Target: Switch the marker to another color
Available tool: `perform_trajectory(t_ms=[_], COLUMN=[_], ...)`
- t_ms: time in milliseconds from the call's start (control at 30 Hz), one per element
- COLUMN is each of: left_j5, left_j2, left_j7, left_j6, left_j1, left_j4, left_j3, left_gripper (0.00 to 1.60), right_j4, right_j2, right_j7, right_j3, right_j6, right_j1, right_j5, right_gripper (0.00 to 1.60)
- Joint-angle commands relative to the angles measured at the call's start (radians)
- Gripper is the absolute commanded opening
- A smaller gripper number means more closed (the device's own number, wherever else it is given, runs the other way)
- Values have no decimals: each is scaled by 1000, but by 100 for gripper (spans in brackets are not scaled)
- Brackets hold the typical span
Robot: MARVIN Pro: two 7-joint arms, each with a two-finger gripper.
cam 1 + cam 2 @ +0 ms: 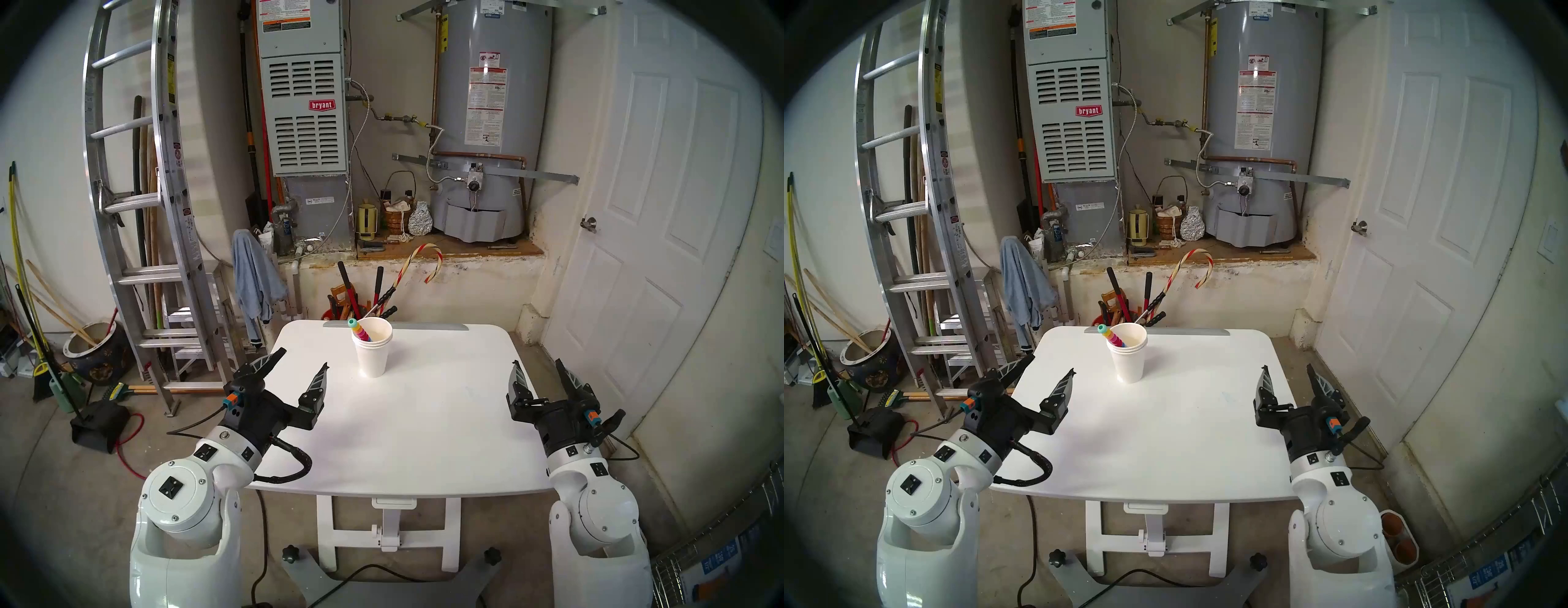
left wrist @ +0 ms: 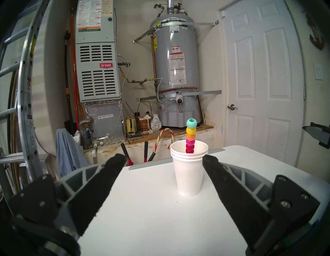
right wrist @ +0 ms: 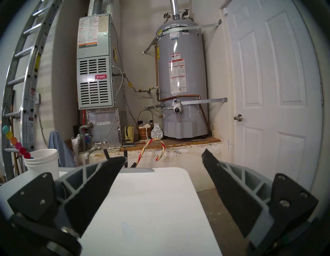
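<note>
Both pincers gape apart, empty, over the worktop (image 1: 403,424): the marker (image 1: 359,331), leaning in stacked paper cups (image 1: 373,352), stands well ahead of the left pincer (image 1: 303,358), far forward-left of the right pincer (image 1: 538,364).

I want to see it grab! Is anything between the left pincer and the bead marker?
Only bare white table and the paper cup wall around the marker, as the head view shows. The left pincer is open.
</note>
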Motion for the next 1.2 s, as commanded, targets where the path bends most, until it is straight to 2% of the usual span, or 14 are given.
perform_trajectory(t_ms=[0,100,167,367,633,767,833,900,1167], left_j5=[-51,-52,-80,-118,-121,-89,-88,-71,-34], left_j2=[65,73,76,85,85,81,84,79,61], left_j7=[-80,-93,-120,-174,-202,-195,-180,-185,-146], left_j6=[-95,-116,-167,-244,-294,-317,-317,-330,-360], left_j1=[-56,-79,-114,-166,-240,-304,-299,-338,-402], left_j4=[59,92,153,230,307,361,359,396,465], left_j3=[-24,-22,-22,-10,29,67,77,83,110], left_gripper=[160,160,160,160,160,160,160,160,160], right_j4=[6,17,30,53,69,74,74,78,90], right_j2=[16,19,21,24,25,26,27,27,30], right_j7=[39,47,56,66,74,77,77,77,78], right_j3=[0,1,1,0,-7,-11,-11,-10,-5], right_j6=[-42,-49,-59,-74,-85,-90,-90,-91,-95], right_j1=[-9,-10,-11,-8,0,5,5,7,11], right_j5=[28,30,33,33,32,31,31,30,31], right_gripper=[160,160,160,160,160,160,160,160,160])
